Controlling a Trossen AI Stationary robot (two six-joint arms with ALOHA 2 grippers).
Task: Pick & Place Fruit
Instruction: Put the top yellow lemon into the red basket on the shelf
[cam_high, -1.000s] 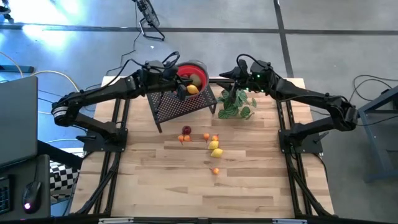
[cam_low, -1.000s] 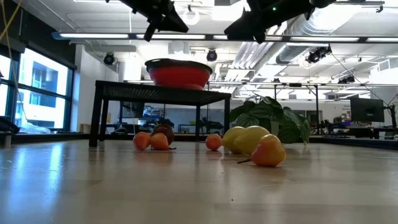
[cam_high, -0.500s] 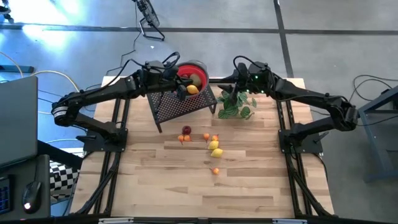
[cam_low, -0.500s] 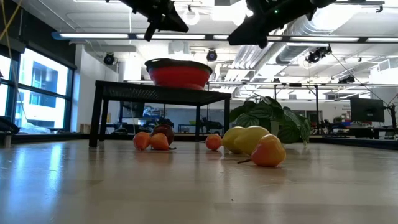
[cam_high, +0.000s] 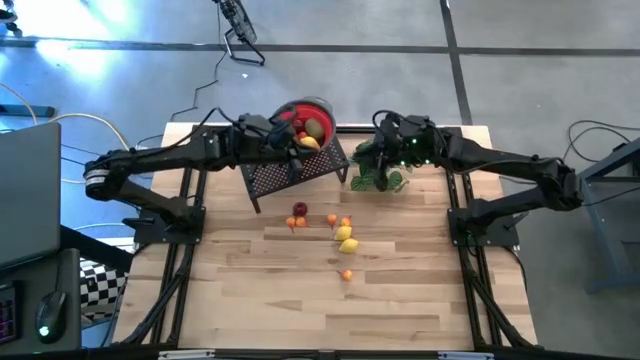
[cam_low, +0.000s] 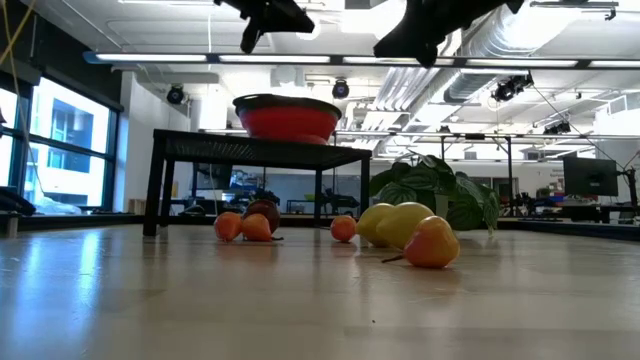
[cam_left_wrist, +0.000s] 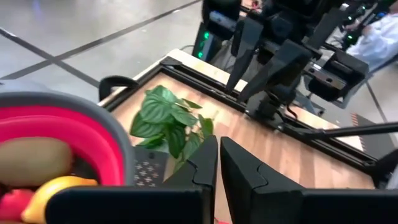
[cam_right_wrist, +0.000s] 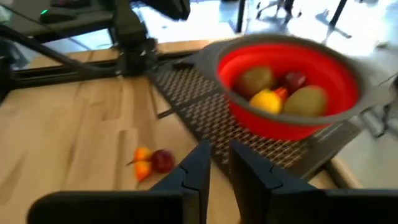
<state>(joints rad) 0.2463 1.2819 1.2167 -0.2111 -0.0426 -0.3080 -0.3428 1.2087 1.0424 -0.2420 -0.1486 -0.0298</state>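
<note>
A: Where does the right gripper (cam_high: 378, 128) sit, and how do its fingers stand?

B: It hangs in the upper middle of the overhead frame, above the green plant (cam_high: 381, 172) and just right of the red bowl (cam_high: 318, 108). Its wrist picture shows the two dark fingers (cam_right_wrist: 198, 167) drawn close, only a thin gap between them, nothing clamped.

A: And the left gripper (cam_high: 287, 152)?

B: It hovers over the black mesh stand (cam_high: 290, 172), at the bowl's lower left edge. Its fingers (cam_left_wrist: 202, 167) are pressed together and hold nothing.

A: Where is the fruit relative to them?

B: Some lies inside the bowl: two kiwi-like ovals (cam_right_wrist: 256, 79), a lemon (cam_right_wrist: 266, 101) and a dark red piece (cam_right_wrist: 293, 81). The loose fruit (cam_high: 343, 234) lies on the wooden table (cam_high: 400, 300), below both grippers in the overhead frame and well apart from them: a dark red piece (cam_high: 300, 210) with small orange balls, two lemons, one more orange piece lower.
</note>
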